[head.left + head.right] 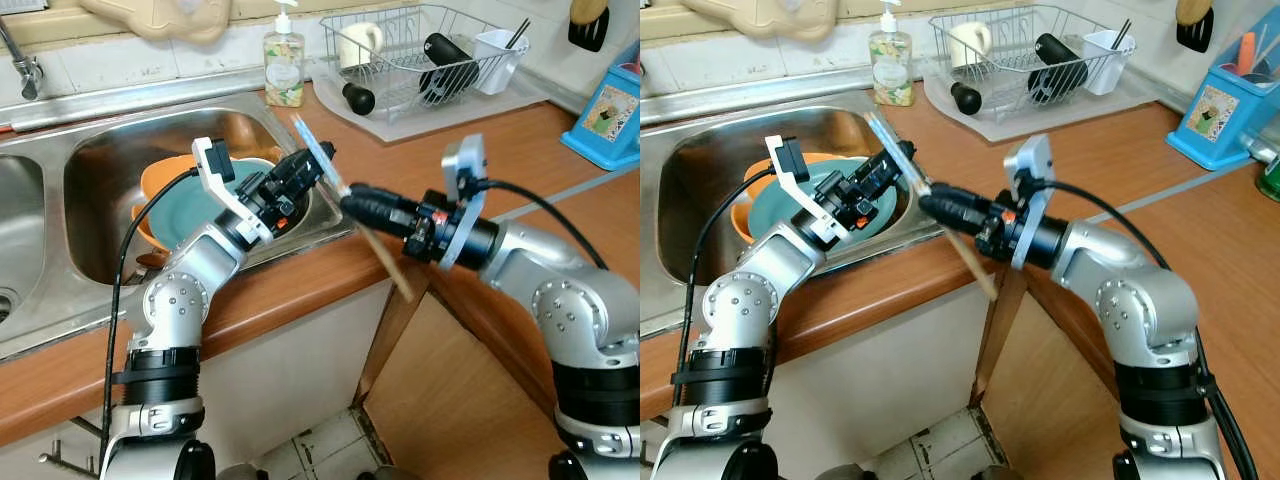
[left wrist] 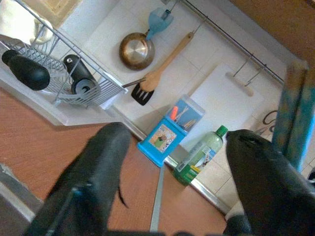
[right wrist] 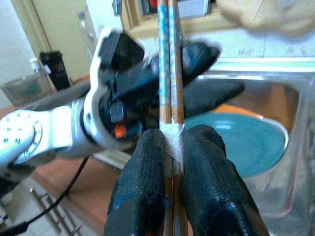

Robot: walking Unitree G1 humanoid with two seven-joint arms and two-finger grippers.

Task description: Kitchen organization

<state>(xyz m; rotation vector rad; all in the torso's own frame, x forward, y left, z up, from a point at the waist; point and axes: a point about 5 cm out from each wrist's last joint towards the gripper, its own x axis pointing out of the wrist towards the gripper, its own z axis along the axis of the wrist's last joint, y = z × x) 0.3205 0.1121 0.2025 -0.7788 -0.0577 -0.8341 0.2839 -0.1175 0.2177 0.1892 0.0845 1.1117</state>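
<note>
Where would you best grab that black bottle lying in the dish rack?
Probably around the middle of the black bottle, coming from above. It lies tilted on its side in the wire dish rack, so its rounded body faces up while the wires block the sides. The right gripper is shut on chopsticks now.

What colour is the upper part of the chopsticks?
Light blue with a small pattern; the chopsticks show it best in the right wrist view, gripped by the right gripper.

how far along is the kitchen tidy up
Done: a mug and a bottle sit in the rack. In hand: the right gripper is shut on the chopsticks, with the open left gripper beside their tips. Left: the chopsticks to put away, and the teal plate and orange bowl in the sink.
</note>
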